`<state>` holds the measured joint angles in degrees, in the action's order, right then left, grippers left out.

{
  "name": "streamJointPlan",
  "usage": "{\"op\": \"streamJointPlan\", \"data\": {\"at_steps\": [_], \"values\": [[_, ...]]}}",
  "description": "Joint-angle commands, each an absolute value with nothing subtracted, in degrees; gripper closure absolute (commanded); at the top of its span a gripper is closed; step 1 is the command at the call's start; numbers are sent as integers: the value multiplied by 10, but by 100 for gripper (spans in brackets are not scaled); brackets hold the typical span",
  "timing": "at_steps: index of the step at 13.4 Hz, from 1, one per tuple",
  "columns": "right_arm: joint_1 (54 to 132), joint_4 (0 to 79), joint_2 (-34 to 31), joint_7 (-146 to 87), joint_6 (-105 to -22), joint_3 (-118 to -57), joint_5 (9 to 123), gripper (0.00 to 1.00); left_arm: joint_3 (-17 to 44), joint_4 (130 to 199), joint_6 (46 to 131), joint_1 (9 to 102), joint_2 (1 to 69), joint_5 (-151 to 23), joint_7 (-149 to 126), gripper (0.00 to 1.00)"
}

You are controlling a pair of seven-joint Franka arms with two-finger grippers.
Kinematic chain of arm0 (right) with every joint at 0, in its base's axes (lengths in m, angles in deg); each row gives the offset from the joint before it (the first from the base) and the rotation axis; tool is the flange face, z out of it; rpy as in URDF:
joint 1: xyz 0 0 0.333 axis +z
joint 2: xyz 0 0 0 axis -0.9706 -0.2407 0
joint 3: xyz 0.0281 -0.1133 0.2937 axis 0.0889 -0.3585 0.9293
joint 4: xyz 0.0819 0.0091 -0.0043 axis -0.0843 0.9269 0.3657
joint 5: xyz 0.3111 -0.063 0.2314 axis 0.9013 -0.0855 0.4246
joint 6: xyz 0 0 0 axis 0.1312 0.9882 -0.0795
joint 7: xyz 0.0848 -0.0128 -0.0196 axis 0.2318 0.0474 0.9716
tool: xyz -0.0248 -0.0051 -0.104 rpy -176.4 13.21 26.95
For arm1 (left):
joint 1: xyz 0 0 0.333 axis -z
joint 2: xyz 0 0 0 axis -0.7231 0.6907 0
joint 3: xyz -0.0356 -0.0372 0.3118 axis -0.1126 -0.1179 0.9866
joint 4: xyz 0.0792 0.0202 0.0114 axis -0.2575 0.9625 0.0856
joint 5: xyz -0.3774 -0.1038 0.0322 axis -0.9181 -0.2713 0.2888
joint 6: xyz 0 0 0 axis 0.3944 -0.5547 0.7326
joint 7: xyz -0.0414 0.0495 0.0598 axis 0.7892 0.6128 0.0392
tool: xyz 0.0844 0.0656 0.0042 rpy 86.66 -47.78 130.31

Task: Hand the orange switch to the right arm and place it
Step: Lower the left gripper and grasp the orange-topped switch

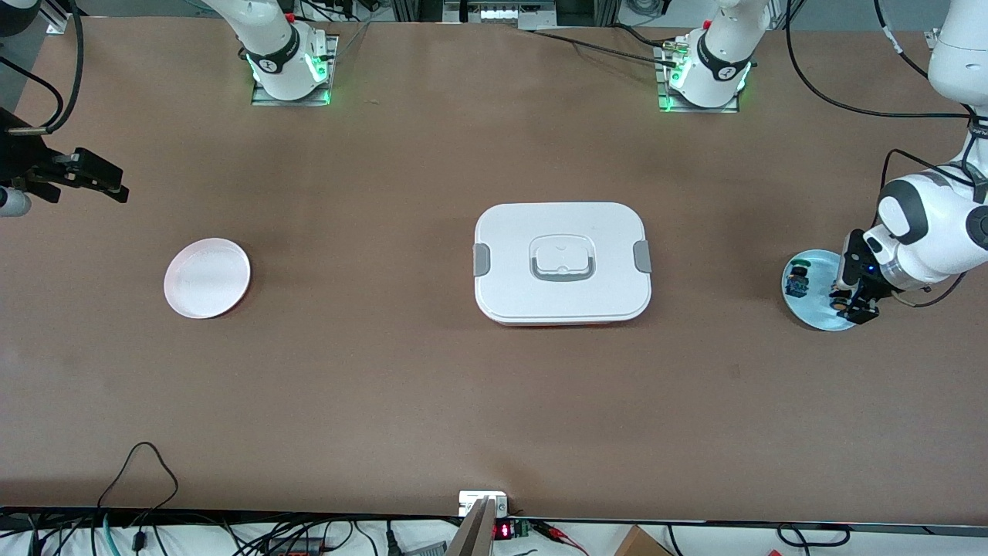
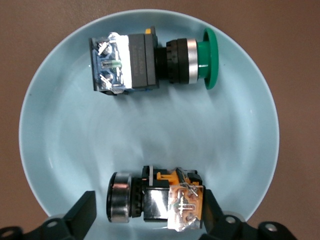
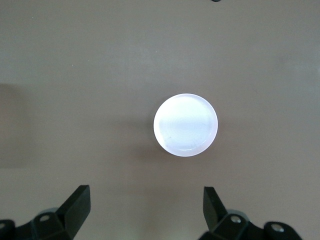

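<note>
The orange switch (image 2: 155,200) lies on its side on a light blue plate (image 2: 60,135) at the left arm's end of the table, silver ring and cap at one end, orange-tan body at the other. My left gripper (image 2: 147,209) is open and straddles it: one finger (image 2: 82,212) stands apart from the cap, the other (image 2: 211,207) is at the orange body. In the front view the left gripper (image 1: 849,303) is low over the plate (image 1: 810,310). My right gripper (image 1: 104,181) is open and empty, up over the right arm's end of the table, as its wrist view (image 3: 145,200) shows.
A green-capped switch with a blue body (image 2: 150,62) lies on the same blue plate (image 1: 799,282). A white plate (image 1: 207,278) sits toward the right arm's end and also shows in the right wrist view (image 3: 185,125). A white lidded box (image 1: 562,262) sits mid-table.
</note>
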<state>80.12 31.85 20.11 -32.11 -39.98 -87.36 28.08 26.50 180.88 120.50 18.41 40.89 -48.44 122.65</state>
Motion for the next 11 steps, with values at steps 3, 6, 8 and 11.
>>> {"op": "streamJointPlan", "data": {"at_steps": [3, 6, 8, 11], "values": [[801, 326, 212, -324, -411, -871, 275, 0, 218, 1798, 1207, 136, 416, -486, 1246, 54], [801, 326, 212, -322, -410, -871, 275, 0, 177, 1790, 1207, 96, 413, -486, 1272, 95], [800, 326, 212, -320, -410, -871, 275, 0, 168, 1777, 1193, 87, 407, -487, 1269, 100], [801, 326, 212, -318, -408, -871, 275, 0, 135, 1732, 1109, 80, 395, -491, 1269, 100]]}}
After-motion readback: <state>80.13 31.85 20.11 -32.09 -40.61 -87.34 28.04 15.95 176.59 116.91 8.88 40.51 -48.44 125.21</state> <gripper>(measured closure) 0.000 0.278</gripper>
